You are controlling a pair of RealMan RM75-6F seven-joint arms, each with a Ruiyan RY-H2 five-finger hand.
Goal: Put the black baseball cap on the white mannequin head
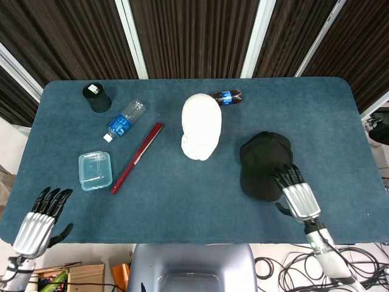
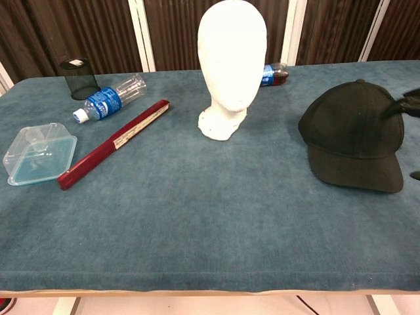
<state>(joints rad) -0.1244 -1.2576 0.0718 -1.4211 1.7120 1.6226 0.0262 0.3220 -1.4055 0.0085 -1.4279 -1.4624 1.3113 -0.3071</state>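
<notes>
The black baseball cap (image 1: pixel 264 163) (image 2: pixel 354 134) lies on the blue table right of centre, brim toward the front edge. The white mannequin head (image 1: pixel 201 126) (image 2: pixel 231 62) stands upright at the table's middle. My right hand (image 1: pixel 295 193) hovers open at the cap's front right, its dark fingertips (image 2: pixel 401 105) reaching over the cap's right side; contact cannot be told. My left hand (image 1: pixel 39 222) is open at the table's front left corner, holding nothing, and is out of the chest view.
A red folded fan (image 1: pixel 136 157) (image 2: pixel 113 142) lies left of the head. A clear plastic box (image 1: pixel 95 170), a water bottle (image 1: pixel 126 119) and a black mesh cup (image 1: pixel 96 97) sit at the left. A cola bottle (image 1: pixel 228 97) lies behind the head.
</notes>
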